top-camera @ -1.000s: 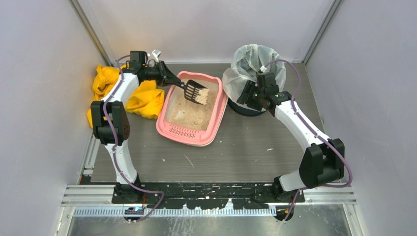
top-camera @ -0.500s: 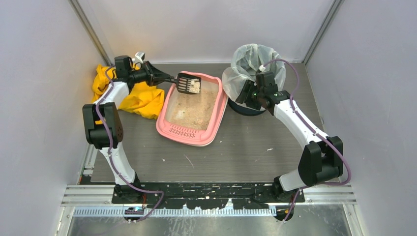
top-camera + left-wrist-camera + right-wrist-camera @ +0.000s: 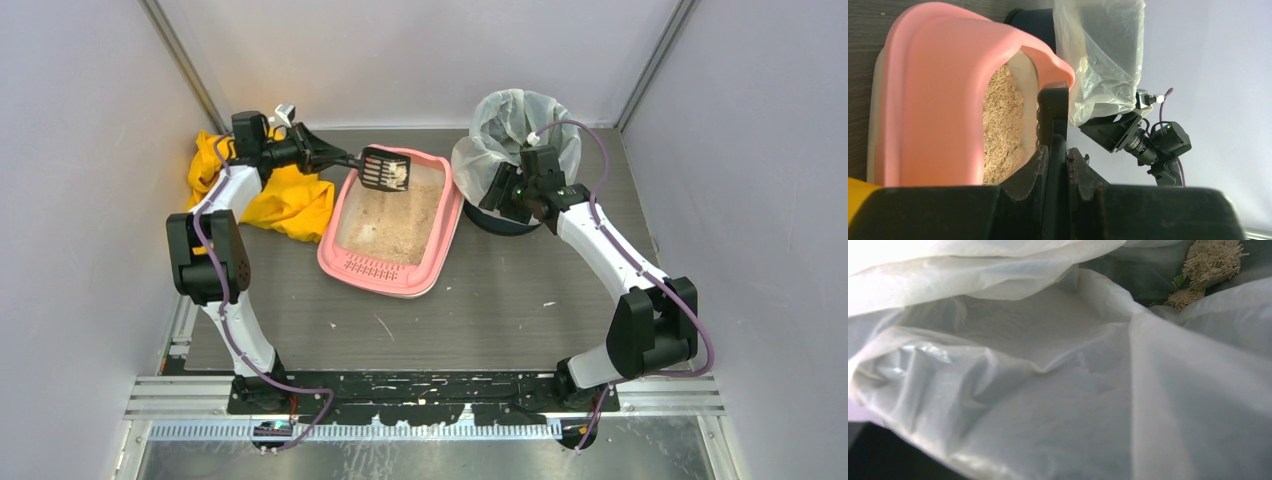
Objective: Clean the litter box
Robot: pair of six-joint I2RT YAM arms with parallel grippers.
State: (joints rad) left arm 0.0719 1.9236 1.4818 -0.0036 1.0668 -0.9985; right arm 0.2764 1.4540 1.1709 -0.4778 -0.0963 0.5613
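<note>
While the left gripper [image 3: 332,158] clamps the black litter scoop [image 3: 386,171] over the far end of the litter box [image 3: 334,257], I cannot tell whether the right gripper [image 3: 498,192], at the bin liner [image 3: 515,112], is clenched.

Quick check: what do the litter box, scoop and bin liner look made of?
The litter box looks like moulded plastic: smooth pink, soft sheen, rounded rim. The scoop seems rigid black plastic, slotted. The bin liner is thin translucent film, wrinkled and glossy.
</note>
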